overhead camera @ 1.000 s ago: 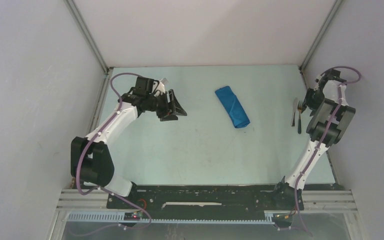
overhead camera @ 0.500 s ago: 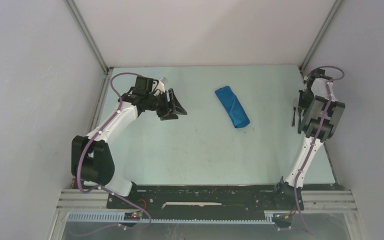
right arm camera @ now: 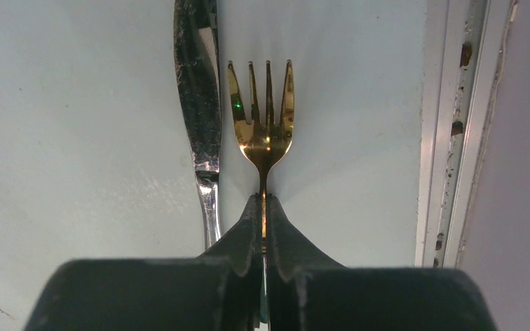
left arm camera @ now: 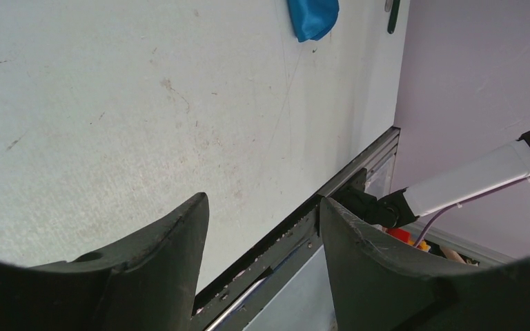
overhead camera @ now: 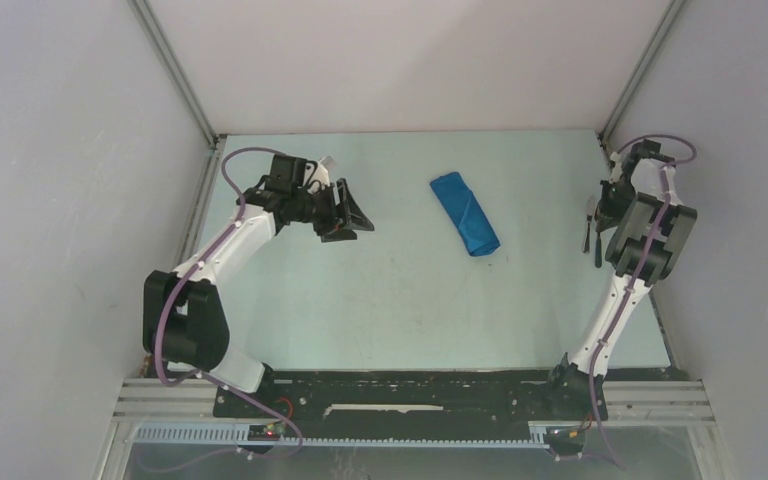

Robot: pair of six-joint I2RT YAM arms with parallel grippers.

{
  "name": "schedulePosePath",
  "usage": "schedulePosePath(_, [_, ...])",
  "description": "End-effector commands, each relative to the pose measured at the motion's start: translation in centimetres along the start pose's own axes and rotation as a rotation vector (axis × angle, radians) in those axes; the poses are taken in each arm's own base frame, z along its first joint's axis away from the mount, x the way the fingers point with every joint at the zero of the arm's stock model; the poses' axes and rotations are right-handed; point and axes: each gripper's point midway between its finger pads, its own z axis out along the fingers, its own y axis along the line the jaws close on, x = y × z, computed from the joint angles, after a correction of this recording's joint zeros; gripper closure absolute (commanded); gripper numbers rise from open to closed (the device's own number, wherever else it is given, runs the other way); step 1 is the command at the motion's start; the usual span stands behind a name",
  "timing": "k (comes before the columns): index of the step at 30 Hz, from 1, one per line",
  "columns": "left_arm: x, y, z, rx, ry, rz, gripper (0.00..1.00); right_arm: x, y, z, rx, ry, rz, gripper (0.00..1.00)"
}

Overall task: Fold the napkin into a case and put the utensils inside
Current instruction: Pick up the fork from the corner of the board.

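The case [overhead camera: 465, 213] lies folded in the middle of the table [overhead camera: 380, 300]. The right gripper [right arm camera: 263, 207] is pinched tight on the fork [right arm camera: 262, 117], just beside the knife [right arm camera: 197, 103] (near the right edge). The left gripper [left arm camera: 262, 207] has its fingers wide apart, holding nothing. Next, I think, the fork must be lifted, carried over and slid into the case.

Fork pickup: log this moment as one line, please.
right end effector: shut on fork neck | knife: lying beside fork, not held | case: folded, lying free | left end effector: open, empty
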Motion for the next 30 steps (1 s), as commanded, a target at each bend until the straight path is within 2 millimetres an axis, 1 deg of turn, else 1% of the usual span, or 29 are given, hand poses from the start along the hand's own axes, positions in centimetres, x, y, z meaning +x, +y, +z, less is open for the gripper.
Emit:
schedulePosePath(1, [-0.3, -0.5, -0.3, 0.033, -0.011, 0.011, 0.34, 0.6, -0.4, -1.0, 0.034, 0.021, -0.024, 1.00])
schedulePosePath(3, [-0.4, -0.6, -0.4, 0.034, -0.014, 0.013, 0.34, 0.0, -0.4, -2.3, 0.043, -0.009, -0.023, 1.00])
schedulePosePath(4, [-0.4, -0.6, -0.4, 0.035, -0.015, 0.013, 0.34, -0.3, -0.5, -3.3, 0.052, -0.029, -0.021, 1.00])
schedulePosePath(6, [-0.4, -0.6, -0.4, 0.035, -0.018, 0.013, 0.34, -0.3, -0.6, -4.8, 0.057, -0.056, -0.014, 1.00])
schedulePosePath(8, [-0.5, -0.7, -0.5, 0.039, -0.019, 0.013, 0.34, -0.2, -0.3, -6.1, 0.045, -0.092, -0.011, 1.00])
schedulePosePath(14, [-0.6, -0.9, -0.8, 0.048, -0.037, 0.016, 0.34, -0.6, 0.7, -9.4, 0.049, -0.168, -0.063, 1.00])
schedulePosePath(16, [-0.6, -1.0, -0.9, 0.049, -0.040, 0.019, 0.34, -1.1, 1.9, -10.2, 0.047, -0.198, -0.108, 1.00])
schedulePosePath(19, [-0.7, -1.0, -0.9, 0.050, -0.045, 0.021, 0.34, -2.0, 4.6, -11.3, 0.042, -0.241, -0.196, 1.00])
schedulePosePath(21, [-0.6, -0.9, -0.8, 0.048, -0.047, 0.019, 0.34, -2.7, 7.0, -12.0, 0.051, -0.262, -0.281, 1.00])
schedulePosePath(22, [-0.6, -0.8, -0.8, 0.046, -0.047, 0.018, 0.34, -3.0, 8.4, -12.3, 0.052, -0.272, -0.324, 1.00])
schedulePosePath(25, [-0.6, -0.4, -0.5, 0.039, -0.048, 0.013, 0.34, -4.2, 13.3, -13.2, 0.019, -0.323, -0.427, 1.00])
schedulePosePath(30, [-0.5, 0.0, -0.1, 0.020, -0.053, 0.022, 0.34, -5.5, 22.9, -13.9, -0.028, -0.397, -0.620, 1.00])
